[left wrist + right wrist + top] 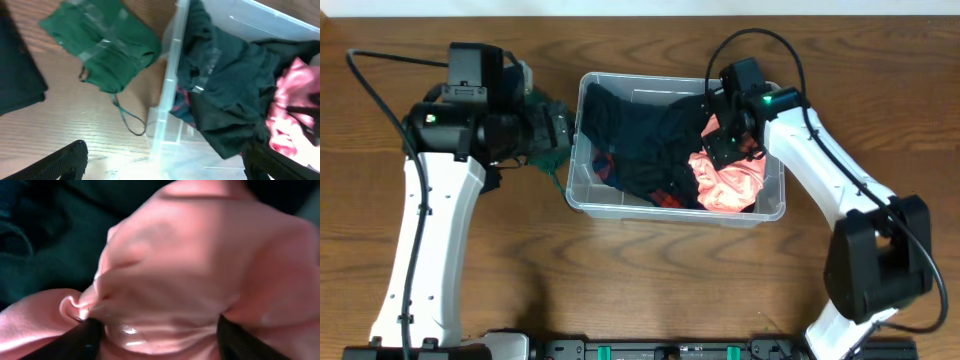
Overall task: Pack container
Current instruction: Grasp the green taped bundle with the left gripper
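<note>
The container [620, 212] sits at mid-bench [650, 290], upright, holding a dark garment [645, 140] on its left and centre and a pink garment [730, 185] at its right end. The left jaws are spread wide and carry nothing, poised above the container's left wall, with a green garment [105, 50] lying on the bench just outside that wall. The right jaws are down inside the container, parted, tips sunk in the pink garment, which bulges between them.
</note>
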Tool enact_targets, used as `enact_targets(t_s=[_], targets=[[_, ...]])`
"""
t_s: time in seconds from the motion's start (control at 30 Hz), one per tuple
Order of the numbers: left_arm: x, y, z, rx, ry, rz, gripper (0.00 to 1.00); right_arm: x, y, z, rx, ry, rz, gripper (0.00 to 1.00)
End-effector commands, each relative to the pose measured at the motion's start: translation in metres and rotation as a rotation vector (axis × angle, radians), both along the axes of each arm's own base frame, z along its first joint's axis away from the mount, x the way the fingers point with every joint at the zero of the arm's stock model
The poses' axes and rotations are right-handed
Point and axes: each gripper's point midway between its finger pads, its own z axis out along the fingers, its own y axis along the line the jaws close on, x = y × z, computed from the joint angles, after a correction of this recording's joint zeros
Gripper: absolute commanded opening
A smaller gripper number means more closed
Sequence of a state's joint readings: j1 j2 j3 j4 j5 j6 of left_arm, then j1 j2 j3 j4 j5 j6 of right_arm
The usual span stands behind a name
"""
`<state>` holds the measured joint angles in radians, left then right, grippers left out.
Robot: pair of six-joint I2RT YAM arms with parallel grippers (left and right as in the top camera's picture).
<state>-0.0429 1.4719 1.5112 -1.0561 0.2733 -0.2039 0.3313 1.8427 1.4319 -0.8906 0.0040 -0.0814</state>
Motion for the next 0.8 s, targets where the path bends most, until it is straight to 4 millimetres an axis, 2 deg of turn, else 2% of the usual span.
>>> enact_targets(t_s=[0.0,0.1,0.2,0.27,0.33,0.47,0.6,0.67,0.77], targets=[[0.001,0.023,-0.007,0.041,0.015,0.041,0.98,0.008,-0.030,0.058,-0.069,-0.186,-0.075,0.78],[0.004,0.036,-0.014,0.025,0.028,0.068,0.98,0.004,-0.042,0.121,-0.016,-0.353,-0.103,0.86],[0.011,0.041,-0.028,-0.004,0.052,0.054,0.98,-0.007,-0.056,0.168,0.018,-0.475,-0.135,0.94],[0.020,0.049,-0.044,-0.007,0.083,0.075,0.98,-0.016,-0.066,0.188,0.030,-0.525,-0.157,0.95],[0.035,0.056,-0.064,-0.030,0.104,0.089,0.98,-0.027,-0.076,0.201,0.032,-0.549,-0.178,0.95],[0.058,0.063,-0.111,-0.117,0.170,0.114,0.98,-0.038,-0.084,0.201,0.022,-0.532,-0.193,0.95],[0.070,0.068,-0.163,-0.177,0.264,0.169,0.98,-0.043,-0.086,0.194,0.011,-0.495,-0.192,0.96],[0.075,0.064,-0.185,-0.211,0.288,0.161,0.98,-0.042,-0.086,0.192,0.010,-0.490,-0.192,0.95],[0.082,0.053,-0.207,-0.285,0.304,0.139,0.98,-0.042,-0.086,0.192,0.009,-0.489,-0.192,0.95]])
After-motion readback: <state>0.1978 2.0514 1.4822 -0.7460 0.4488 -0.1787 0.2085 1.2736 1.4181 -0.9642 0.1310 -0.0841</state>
